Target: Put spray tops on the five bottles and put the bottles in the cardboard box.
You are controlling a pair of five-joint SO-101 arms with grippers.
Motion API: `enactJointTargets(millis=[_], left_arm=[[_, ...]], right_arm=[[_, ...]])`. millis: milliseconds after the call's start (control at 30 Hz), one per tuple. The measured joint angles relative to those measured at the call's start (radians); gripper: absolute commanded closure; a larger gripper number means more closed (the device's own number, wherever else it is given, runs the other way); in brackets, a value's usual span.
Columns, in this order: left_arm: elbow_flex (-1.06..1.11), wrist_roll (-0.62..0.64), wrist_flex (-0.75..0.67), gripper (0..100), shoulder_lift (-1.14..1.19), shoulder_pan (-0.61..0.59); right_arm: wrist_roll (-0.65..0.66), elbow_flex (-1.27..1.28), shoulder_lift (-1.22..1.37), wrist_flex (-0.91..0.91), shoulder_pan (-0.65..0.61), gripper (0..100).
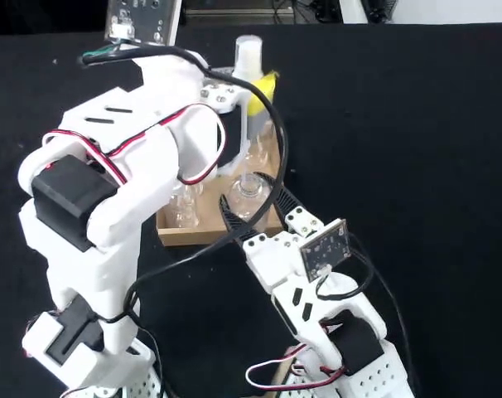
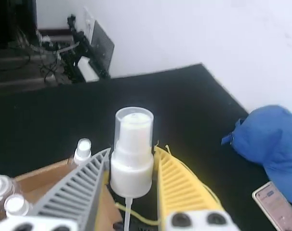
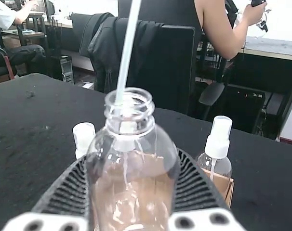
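Over black table (image 1: 417,124), left tool (image 2: 131,154) clamps spray top (image 2: 132,139).

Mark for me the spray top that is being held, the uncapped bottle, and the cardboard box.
spray top (image 2: 132,166), left wrist view, on its white collar.
uncapped bottle (image 3: 130,187), right wrist view, on its clear body.
cardboard box (image 1: 181,235), high view, on its near wall.

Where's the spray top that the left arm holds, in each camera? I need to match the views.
High view: the spray top stands near the top middle, in the left pincer, above the cardboard box.
Left wrist view: upright between the pincer's grey and yellow fingers.
Right wrist view: its thin tube runs down into the open bottle that the right pincer holds.
Shared landmark: the cardboard box, seen in all three.
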Motion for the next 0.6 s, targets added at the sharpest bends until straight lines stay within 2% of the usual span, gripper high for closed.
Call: enactJointTargets(millis=[467, 600], left_arm=[[0.0, 0.0, 0.034, 97, 0.0, 0.003], [0.018, -0.002, 0.038, 97, 0.0, 0.068]], right_arm=[[0.0, 0.0, 0.0, 0.0, 0.0, 97.2], [0.0, -0.005, 0.0, 0.021, 0.0, 97.0]])
